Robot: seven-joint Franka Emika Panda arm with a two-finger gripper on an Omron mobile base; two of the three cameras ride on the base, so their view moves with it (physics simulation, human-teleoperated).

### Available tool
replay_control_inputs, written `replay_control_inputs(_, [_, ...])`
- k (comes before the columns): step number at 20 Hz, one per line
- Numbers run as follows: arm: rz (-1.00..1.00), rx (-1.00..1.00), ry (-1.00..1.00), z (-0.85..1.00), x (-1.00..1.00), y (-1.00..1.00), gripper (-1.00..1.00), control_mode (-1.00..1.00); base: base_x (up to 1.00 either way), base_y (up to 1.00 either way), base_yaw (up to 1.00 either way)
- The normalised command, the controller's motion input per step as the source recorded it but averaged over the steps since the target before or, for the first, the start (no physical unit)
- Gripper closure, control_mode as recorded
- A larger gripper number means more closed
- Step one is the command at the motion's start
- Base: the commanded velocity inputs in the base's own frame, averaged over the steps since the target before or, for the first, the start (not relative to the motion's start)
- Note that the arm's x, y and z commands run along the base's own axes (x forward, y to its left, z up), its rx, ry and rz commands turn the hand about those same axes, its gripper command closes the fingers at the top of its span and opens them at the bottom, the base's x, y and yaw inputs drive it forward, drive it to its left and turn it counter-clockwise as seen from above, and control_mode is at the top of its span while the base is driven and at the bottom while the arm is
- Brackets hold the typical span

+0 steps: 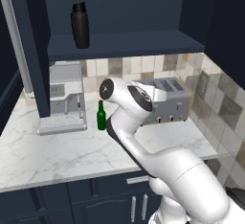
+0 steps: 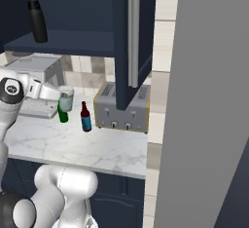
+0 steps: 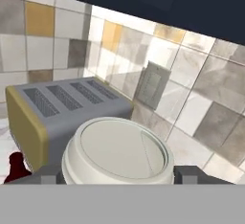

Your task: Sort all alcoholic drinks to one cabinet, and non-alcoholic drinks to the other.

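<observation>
Above the marble counter [image 1: 48, 151], my gripper [image 3: 119, 173] holds the small pale teal cup with white lid [image 3: 118, 150] between its jaws; I would lift it upright toward the shelf with the tall matte black flask [image 1: 80, 25].

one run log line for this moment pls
gripper: shut on cup, lifted | flask: on wide shelf | green bottle, brown bottle: on counter
</observation>
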Motion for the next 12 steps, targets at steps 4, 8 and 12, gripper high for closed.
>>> replay_control_inputs(4, [0.05,0.00,0.00,0.46,-0.14,0.00,1.00,-1.00,0.00,0.00,0.00])
replay_control_inputs(8, [0.05,0.00,0.00,0.43,-0.08,0.00,1.00,-1.00,0.00,0.00,0.00])
replay_control_inputs(12, [0.10,0.00,0.00,0.41,-0.06,0.00,1.00,-1.00,0.00,0.00,0.00])
